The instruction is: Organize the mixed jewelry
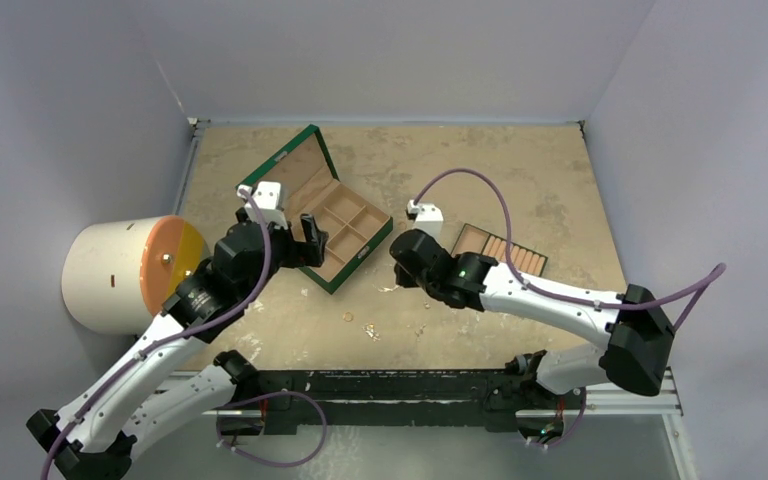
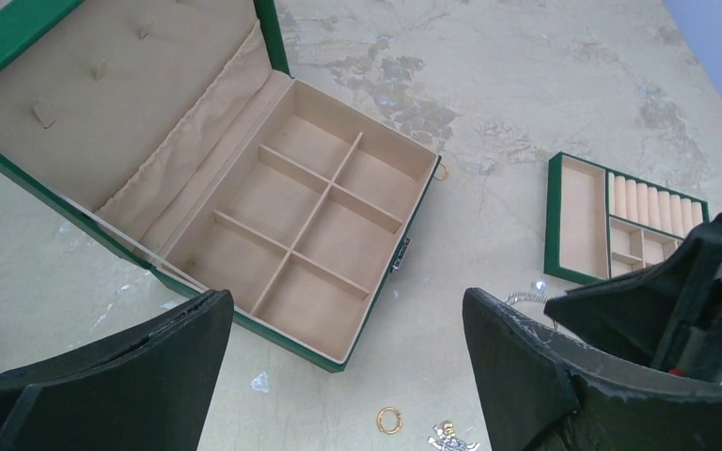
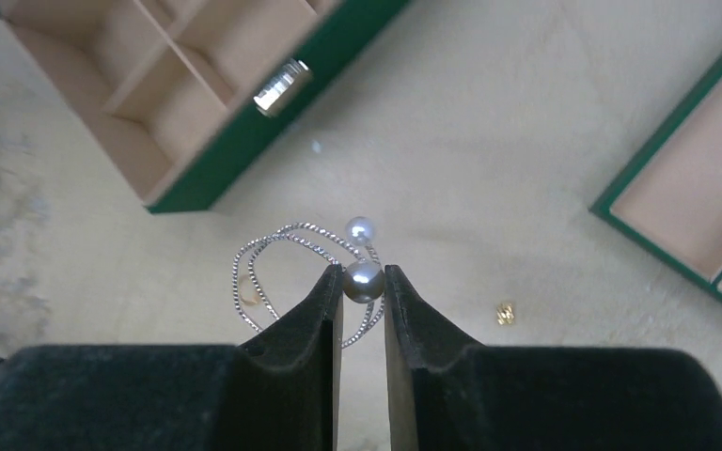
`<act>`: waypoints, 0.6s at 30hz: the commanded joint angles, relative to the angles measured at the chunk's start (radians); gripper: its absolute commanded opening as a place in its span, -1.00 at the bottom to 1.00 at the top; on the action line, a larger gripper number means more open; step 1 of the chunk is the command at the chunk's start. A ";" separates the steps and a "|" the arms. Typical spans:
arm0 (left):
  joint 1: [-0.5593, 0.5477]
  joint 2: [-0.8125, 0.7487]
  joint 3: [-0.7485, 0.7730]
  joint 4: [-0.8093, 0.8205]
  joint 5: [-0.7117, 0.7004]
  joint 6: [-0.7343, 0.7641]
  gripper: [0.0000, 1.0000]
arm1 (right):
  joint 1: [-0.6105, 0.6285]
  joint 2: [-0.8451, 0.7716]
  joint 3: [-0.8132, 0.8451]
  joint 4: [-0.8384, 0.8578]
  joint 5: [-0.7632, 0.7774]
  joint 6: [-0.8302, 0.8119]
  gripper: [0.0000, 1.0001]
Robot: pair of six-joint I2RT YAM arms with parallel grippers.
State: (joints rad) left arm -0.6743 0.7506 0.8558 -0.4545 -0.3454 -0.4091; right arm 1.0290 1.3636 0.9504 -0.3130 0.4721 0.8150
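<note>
We saw a mottled tan table (image 1: pixel 560 170) boxed in by pale lavender walls (image 1: pixel 380 50), with an open green box (image 1: pixel 345 225) and a divided tray (image 1: pixel 505 250) lying on it. Only the right wrist view showed the right gripper (image 3: pixel 362 282) pinched on one pearl of a silver wire piece (image 3: pixel 361 228), a gold stud (image 3: pixel 505 313) loose nearby. The left wrist view showed the left gripper (image 2: pixel 346 310) spread wide by the box, a gold ring (image 2: pixel 389 419) on the table.
</note>
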 commanded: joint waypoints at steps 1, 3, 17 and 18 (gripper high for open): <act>0.008 -0.021 0.018 0.018 -0.030 -0.003 0.83 | -0.012 -0.001 0.142 0.015 0.083 -0.140 -0.79; 0.008 -0.029 0.019 0.016 -0.040 -0.005 0.83 | -0.026 0.015 0.186 0.037 0.083 -0.197 -0.79; 0.010 -0.098 0.015 0.017 -0.102 -0.014 0.83 | -0.158 0.267 0.478 0.148 -0.033 -0.376 -0.80; 0.010 -0.100 0.015 0.017 -0.102 -0.014 0.83 | -0.163 0.295 0.499 0.150 -0.040 -0.378 -0.81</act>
State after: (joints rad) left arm -0.6731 0.6624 0.8558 -0.4595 -0.4217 -0.4099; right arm 0.8864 1.5955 1.3472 -0.2211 0.4686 0.4934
